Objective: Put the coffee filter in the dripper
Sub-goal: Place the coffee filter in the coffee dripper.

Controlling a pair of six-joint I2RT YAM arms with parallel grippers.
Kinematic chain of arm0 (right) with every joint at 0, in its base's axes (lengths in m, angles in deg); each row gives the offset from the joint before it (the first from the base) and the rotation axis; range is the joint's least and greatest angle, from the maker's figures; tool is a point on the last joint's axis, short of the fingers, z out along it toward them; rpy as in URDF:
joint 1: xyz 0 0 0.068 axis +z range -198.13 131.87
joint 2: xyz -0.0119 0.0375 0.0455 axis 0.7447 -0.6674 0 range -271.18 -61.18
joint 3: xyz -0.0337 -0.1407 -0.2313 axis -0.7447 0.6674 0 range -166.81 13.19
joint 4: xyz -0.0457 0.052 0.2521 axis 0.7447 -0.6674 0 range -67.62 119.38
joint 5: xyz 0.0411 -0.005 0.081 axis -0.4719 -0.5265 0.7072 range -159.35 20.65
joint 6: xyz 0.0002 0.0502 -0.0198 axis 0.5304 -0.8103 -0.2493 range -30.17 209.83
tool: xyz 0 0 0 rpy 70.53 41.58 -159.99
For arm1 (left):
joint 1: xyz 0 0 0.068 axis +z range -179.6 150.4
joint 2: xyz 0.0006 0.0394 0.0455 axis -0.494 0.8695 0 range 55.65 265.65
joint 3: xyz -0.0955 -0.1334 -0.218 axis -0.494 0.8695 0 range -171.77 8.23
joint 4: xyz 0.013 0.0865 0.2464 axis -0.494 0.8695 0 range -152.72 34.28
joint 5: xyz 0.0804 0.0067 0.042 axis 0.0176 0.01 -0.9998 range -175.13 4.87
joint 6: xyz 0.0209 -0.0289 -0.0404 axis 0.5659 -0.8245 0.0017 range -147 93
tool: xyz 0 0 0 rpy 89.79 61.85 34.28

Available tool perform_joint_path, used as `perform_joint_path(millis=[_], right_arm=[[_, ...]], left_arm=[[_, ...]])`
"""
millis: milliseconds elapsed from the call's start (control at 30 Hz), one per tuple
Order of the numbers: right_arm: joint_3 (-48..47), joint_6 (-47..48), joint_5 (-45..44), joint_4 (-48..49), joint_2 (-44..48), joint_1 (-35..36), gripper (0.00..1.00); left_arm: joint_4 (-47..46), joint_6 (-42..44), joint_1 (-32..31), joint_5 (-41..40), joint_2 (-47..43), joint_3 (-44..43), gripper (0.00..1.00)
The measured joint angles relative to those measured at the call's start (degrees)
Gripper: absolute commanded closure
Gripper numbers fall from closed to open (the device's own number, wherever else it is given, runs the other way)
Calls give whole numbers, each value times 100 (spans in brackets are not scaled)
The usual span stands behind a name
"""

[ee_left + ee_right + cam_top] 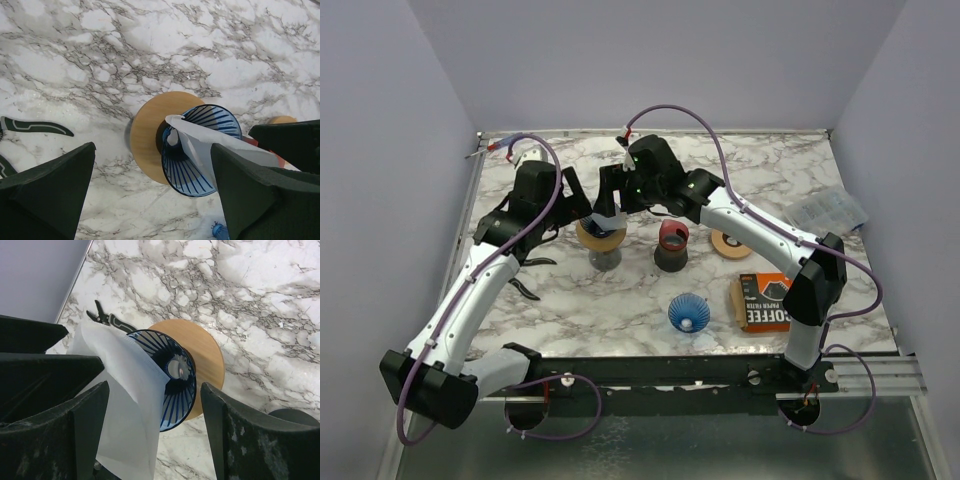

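— Right end effector (155, 385): how do you seat the white paper coffee filter (125, 405)?
— Nudge it down centrally. It hangs half inside the blue ribbed cone dripper (175, 390) on the round wooden stand (205, 355), half over the rim.
— Is anything gripped?
— No. Its jaws stand apart, released, paper just beside one finger. Your left end effector (152, 146) gapes wide, empty, over the dripper.

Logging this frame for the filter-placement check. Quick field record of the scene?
filter: white paper, partly inside the dripper, the rest draped over the rim, not seated
dripper: blue, ribbed, set in a wooden collar
left claw: open, empty
right claw: open, filter alongside one finger, contact unclear
elsewhere on table: second dripper, filter box
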Motion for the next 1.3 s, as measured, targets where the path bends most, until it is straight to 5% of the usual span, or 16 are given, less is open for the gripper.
perform_joint_path(millis=[767,1300], right_arm=[[-192,153,-726,-341,-74,0,22],[160,81,-372,-304,-116,-330,22]], left_arm=[[-31,269,0,70,111,151,1],[-44,385,0,-7,61,219,1]])
